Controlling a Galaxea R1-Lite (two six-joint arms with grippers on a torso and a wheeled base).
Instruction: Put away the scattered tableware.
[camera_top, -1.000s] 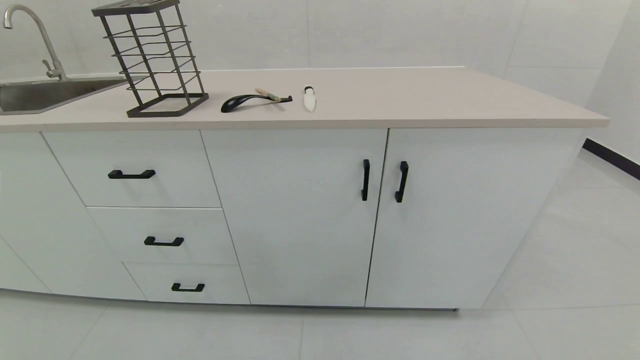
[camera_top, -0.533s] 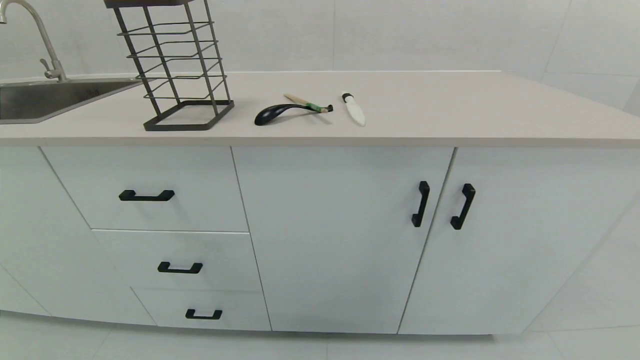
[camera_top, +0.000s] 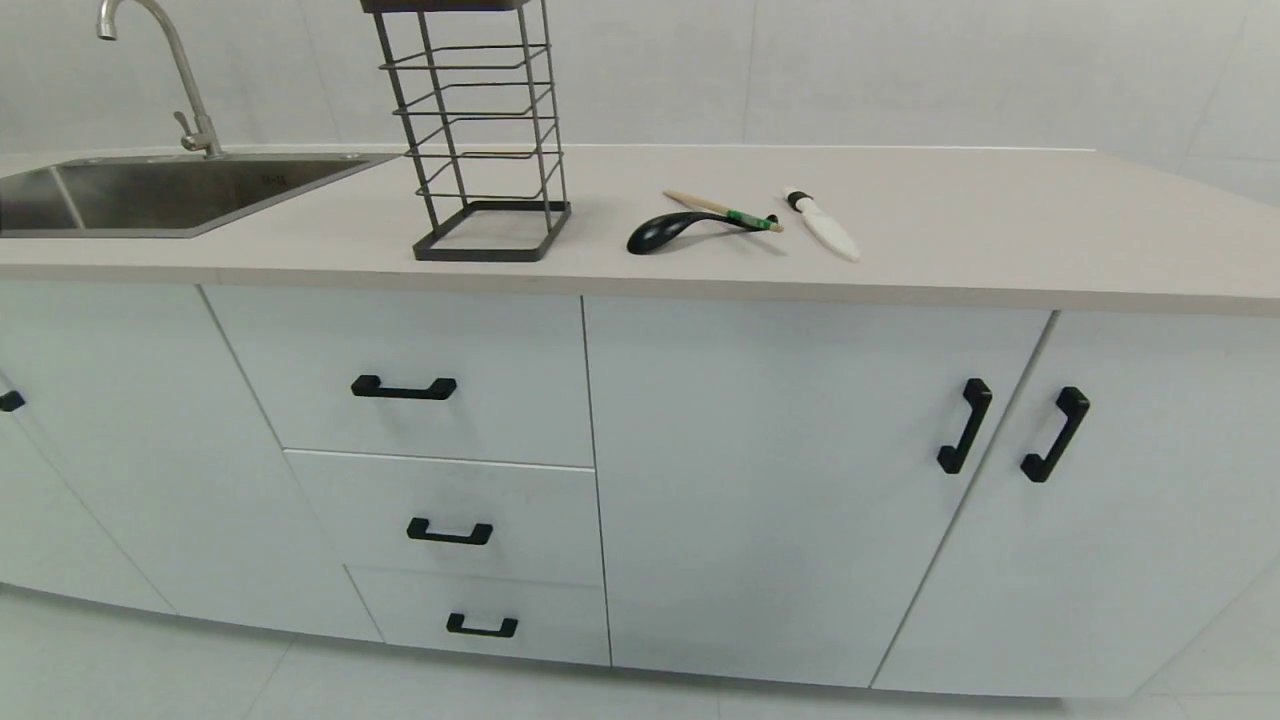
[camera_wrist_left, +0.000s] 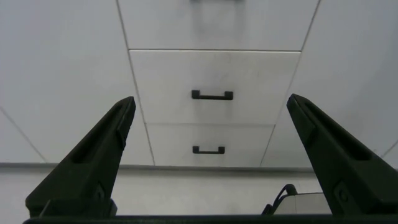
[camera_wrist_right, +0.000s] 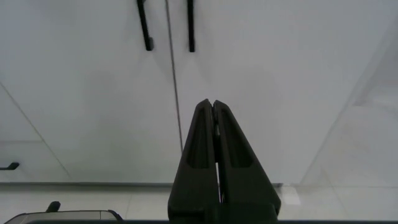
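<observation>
Now we face scattered tableware on the tabletop, both grippers before the cabinet.
On the tabletop a black spoon lies near the wire rack, a wooden stick touching its handle, a white knife just beside. Our left gripper has its fingers spread wide before the drawers; our right gripper has its fingers pressed together before the cabinet doors.

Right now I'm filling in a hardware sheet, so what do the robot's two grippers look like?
Both are matte black. The left gripper has two long, flat-sided fingers tapering to narrow tips, and a thin black cable loops near its base. The right gripper has the same tapered wedge fingers. No markings show.
</observation>
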